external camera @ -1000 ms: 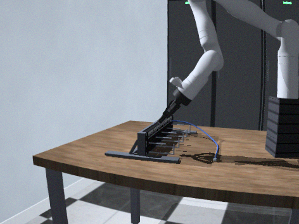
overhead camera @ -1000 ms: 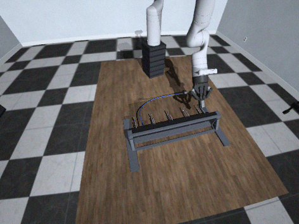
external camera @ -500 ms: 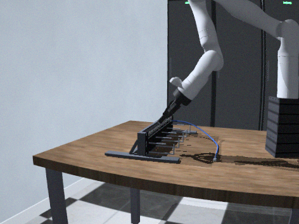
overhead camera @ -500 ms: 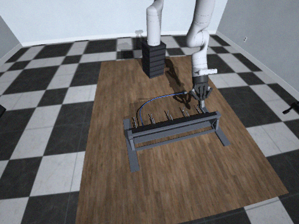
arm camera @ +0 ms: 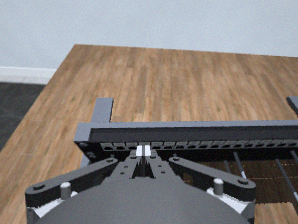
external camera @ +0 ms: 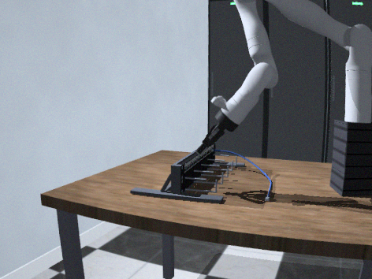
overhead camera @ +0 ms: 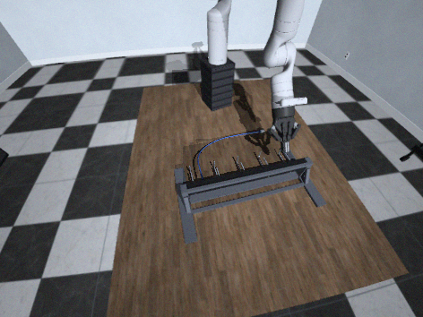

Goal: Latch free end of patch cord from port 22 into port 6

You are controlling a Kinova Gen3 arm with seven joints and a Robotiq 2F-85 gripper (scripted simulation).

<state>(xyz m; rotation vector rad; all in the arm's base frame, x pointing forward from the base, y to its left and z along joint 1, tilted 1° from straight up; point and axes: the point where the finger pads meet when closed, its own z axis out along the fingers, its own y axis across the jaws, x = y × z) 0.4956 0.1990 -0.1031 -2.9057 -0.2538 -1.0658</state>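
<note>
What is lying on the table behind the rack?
The blue cord arcs from the rack and its free plug rests on the table. The shut gripper hides some wood.
</note>
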